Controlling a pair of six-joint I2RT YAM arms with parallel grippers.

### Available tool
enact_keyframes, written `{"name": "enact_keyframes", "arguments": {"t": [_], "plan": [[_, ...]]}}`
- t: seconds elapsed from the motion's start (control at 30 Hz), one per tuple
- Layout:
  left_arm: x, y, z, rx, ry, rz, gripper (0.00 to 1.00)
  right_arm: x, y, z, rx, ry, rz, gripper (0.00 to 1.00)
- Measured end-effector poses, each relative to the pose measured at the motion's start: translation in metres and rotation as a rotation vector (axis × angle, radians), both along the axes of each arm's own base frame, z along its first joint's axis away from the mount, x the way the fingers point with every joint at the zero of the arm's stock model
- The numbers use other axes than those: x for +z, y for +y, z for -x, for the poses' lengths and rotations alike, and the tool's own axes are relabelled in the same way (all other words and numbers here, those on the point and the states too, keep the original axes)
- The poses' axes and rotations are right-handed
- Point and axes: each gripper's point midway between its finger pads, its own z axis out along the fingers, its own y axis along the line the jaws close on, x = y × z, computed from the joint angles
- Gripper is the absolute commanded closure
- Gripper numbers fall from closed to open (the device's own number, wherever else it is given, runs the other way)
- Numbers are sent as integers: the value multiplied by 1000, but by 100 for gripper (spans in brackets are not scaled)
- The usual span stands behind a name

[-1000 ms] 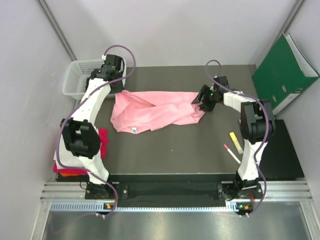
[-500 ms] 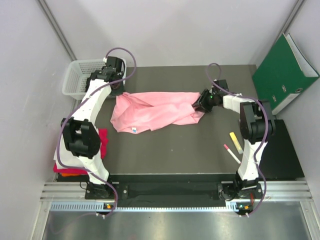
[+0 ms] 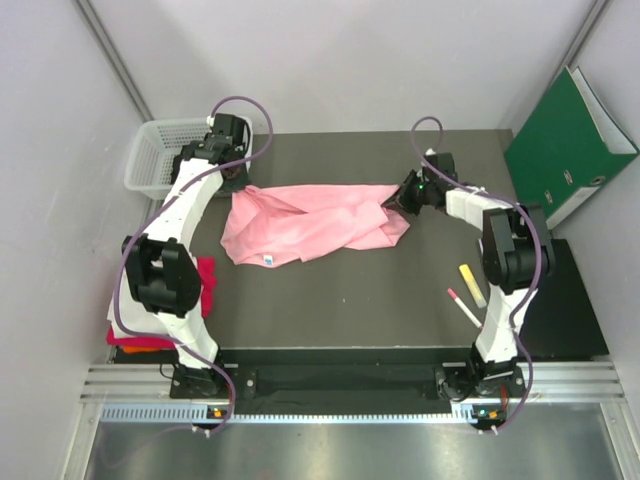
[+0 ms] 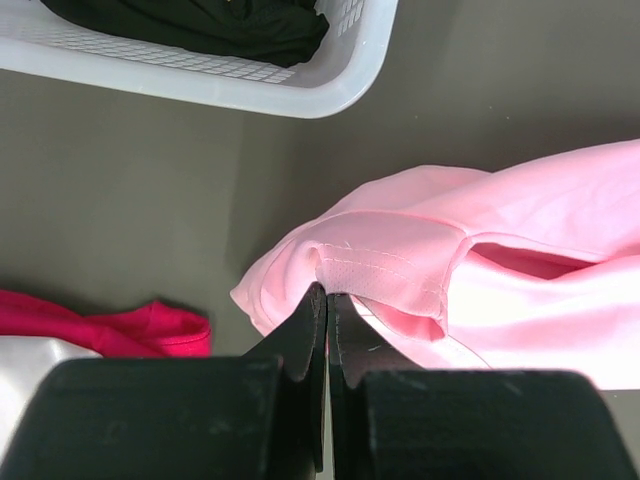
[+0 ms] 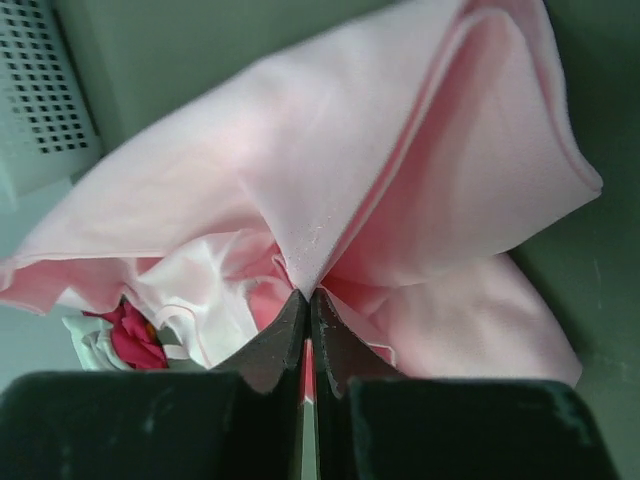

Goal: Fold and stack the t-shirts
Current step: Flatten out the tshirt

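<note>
Two pinches hold the pink t-shirt (image 3: 310,225), which lies crumpled across the middle of the table (image 3: 350,290). The left claw (image 4: 326,292) is pressed together on a stitched hem at the shirt's upper-left end in the top view, and the right claw (image 5: 305,296) is clamped on a gathered fold at its right end. I'd judge the step goes best by lifting both ends together and drawing them apart evenly, so the bunched middle opens flat without either pinch slipping

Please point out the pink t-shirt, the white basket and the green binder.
pink t-shirt (image 3: 310,225), top external view, middle of the cloth
white basket (image 3: 141,163), top external view, its left wall
green binder (image 3: 560,150), top external view, its front cover
</note>
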Motion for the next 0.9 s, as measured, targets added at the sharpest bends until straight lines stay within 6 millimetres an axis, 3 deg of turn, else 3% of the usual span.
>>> {"name": "enact_keyframes", "arguments": {"t": [0.3, 0.47, 0.6, 0.73, 0.83, 0.9], "plan": [[0, 0, 0, 0, 0, -2, 100, 101, -5, -20, -27, -259, -27, 100], [-2, 1, 1, -2, 4, -4, 100, 127, -2, -19, -9, -316, -68, 100], [-9, 1, 4, -3, 22, -8, 100, 123, 5, -6, 41, -260, -102, 100], [-15, 2, 7, -4, 38, -10, 100, 105, 10, 18, 106, -143, -117, 100], [-17, 1, 8, -7, 43, -7, 100, 69, 10, 37, 147, -40, -99, 97], [-17, 0, 8, -8, 43, -4, 100, 35, 7, 52, 163, 56, -75, 93]]}}
